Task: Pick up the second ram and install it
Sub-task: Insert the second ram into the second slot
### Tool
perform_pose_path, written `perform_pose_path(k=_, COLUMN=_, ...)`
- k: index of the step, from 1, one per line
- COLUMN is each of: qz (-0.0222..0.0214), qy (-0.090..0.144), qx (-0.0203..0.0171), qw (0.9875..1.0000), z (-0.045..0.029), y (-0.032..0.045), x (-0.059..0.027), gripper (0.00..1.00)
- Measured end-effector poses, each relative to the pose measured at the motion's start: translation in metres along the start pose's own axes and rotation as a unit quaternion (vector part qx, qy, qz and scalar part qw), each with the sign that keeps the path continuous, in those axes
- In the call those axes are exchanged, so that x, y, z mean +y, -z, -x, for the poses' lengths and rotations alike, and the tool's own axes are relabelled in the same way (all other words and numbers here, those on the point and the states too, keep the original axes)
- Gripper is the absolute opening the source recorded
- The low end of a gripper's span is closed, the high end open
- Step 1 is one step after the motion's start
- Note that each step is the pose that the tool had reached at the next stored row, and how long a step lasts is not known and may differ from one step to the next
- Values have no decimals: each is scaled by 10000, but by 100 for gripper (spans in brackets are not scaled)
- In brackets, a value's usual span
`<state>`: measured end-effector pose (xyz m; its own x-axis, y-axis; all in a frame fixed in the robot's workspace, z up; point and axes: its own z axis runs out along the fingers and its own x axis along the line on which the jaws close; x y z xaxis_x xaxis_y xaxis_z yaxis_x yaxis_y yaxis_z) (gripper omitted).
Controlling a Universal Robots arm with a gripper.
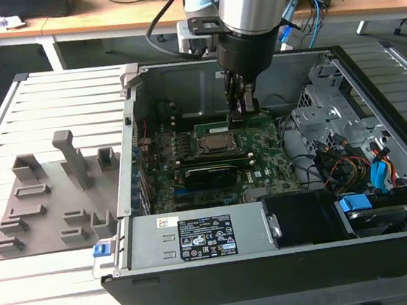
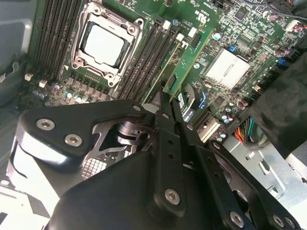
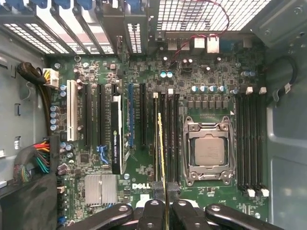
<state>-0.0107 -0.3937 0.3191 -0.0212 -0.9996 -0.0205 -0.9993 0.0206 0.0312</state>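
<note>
The second ram [image 3: 160,143] is a thin green stick seen edge-on in the first wrist view. It stands over the row of memory slots beside the CPU socket [image 3: 208,151]. My gripper [image 3: 164,203] is shut on the stick's near end, one finger on each face. In the second wrist view the ram [image 2: 192,52] runs away from my gripper [image 2: 168,103] along the black slots. I cannot tell whether it is seated in a slot. The exterior view has my gripper [image 1: 245,108] low inside the open computer case, just behind the CPU socket [image 1: 217,145].
The green motherboard [image 1: 262,157] lies in the open case [image 1: 198,244]. Drive bays and coloured cables [image 1: 350,162] crowd the exterior view's right. A grey holder tray [image 1: 49,205] sits on the slatted table at the exterior view's left. A black expansion card [image 3: 116,139] stands nearby.
</note>
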Motion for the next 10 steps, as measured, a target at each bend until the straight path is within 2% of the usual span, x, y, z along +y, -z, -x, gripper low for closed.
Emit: perform_pose_path(k=10, qz=0, qy=0, qx=0, qw=10000, z=-3, y=-128, x=-4, gripper=13)
